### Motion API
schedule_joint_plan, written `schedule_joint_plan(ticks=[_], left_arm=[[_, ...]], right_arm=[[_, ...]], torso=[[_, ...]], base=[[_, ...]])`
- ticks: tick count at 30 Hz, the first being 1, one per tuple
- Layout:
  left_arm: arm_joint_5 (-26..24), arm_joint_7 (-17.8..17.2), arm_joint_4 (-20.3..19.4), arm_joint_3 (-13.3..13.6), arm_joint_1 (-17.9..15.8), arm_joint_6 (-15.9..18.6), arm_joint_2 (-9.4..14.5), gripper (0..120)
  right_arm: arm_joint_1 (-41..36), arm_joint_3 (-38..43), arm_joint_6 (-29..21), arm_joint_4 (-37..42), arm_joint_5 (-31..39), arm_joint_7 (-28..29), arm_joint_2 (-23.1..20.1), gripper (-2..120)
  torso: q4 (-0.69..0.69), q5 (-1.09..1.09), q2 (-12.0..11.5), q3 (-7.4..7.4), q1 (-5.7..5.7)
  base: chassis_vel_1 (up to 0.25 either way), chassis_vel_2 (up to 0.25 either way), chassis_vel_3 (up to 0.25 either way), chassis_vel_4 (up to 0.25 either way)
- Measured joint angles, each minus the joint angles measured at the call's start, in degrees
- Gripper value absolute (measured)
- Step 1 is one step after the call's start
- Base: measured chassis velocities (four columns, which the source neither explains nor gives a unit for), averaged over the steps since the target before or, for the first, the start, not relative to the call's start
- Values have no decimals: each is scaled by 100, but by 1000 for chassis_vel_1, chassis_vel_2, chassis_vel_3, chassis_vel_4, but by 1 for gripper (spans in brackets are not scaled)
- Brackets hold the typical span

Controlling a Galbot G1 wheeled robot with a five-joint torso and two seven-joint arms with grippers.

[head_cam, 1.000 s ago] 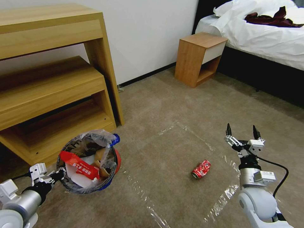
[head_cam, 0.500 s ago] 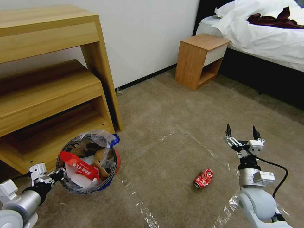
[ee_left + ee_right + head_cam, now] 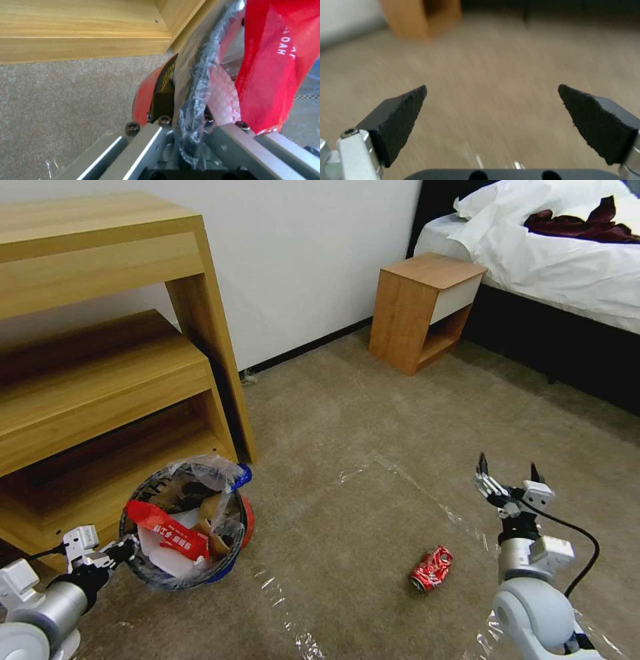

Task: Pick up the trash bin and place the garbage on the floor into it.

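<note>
Trash bin (image 3: 183, 530) still pinched by left tool (image 3: 123, 549) (right tool (image 3: 508, 475) spread, lower now).

Bedroom corner. Floor (image 3: 373, 400): grey-beige short-pile carpet, shiny clear tape strips (image 3: 363, 471) crossing it in the foreground. Plain white wall (image 3: 300, 253) at the back with a dark skirting board (image 3: 303, 347) along its base. Left side: stepped light-wood shelf unit (image 3: 100, 353), open compartments, standing against the wall. Centre-right: small wooden nightstand (image 3: 423, 310) with a white drawer front, just beside the bed (image 3: 567, 260). Bed has a dark frame, rumpled white sheets, and a dark red cloth (image 3: 577, 223) lying on top. Lighting even and soft.
</note>
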Motion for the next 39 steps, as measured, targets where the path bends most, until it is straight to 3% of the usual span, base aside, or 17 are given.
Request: schedule_joint_plan(ticks=[1,4,5,8,15,29,39], left_arm=[[0,0,0,0,0,0,0,0],[0,4,61,9,-27,-10,2,0],[0,4,61,9,-27,-10,2,0],[1,4,132,38,-86,-18,4,0],[15,3,238,84,-171,-42,-12,0],[30,10,296,88,-206,-80,-53,0],[89,18,308,104,-201,-83,-147,0]], right_arm=[[0,0,0,0,0,0,0,100],[16,8,-785,146,1228,881,-164,100],[16,8,-785,146,1228,881,-164,100],[21,30,-1288,282,2281,1586,-264,100],[40,-159,-1627,283,3298,2352,-295,100],[180,-508,-1851,-469,3723,2580,-246,100],[679,-1334,-1948,-1267,3662,2401,256,100]], torso=[[0,0,0,0,0],[0,0,0,0,0],[0,0,0,0,0],[0,-1,0,0,0],[0,-2,0,0,0],[0,0,0,0,0],[0,-2,0,0,0]], base=[[0,0,0,0],[0,0,0,0],[0,0,0,0],[0,0,0,0],[0,0,0,0],[0,0,0,0],[0,0,0,0]])
